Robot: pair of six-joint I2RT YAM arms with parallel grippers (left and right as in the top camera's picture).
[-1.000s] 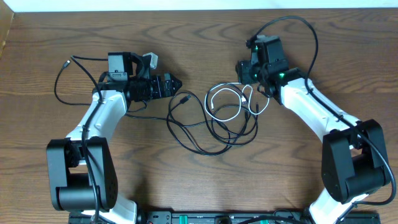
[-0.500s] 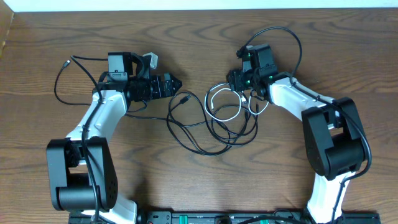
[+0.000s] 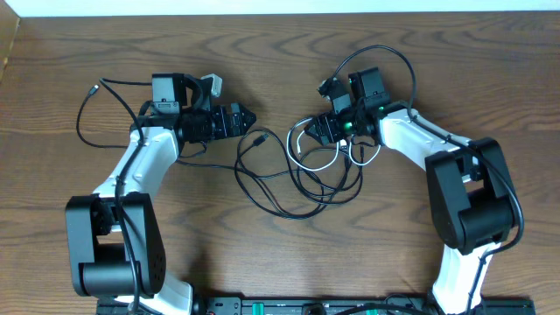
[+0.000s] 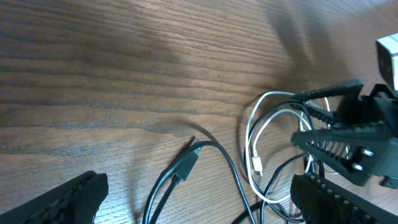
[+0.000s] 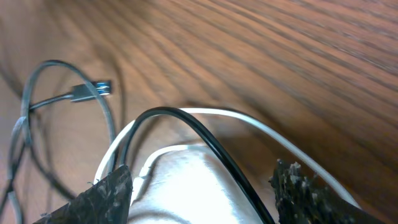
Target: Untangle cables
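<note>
Cables [image 4: 186,165] lie between spread fingers of the right tool [image 5: 205,186], seemingly ungripped; left tool [image 3: 246,117] gapes wide.

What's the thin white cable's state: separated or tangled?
Tangled: the thin white cable loops among thin black cables in one pile.

Right gripper [image 3: 317,128] is moved leftward and lowered onto the white cable [image 5: 236,116] loops. Its jaws are opened wider.

Black cable [image 5: 186,122] overlaps white cable [image 5: 267,132] inside the spread gripper [image 5: 202,186].
</note>
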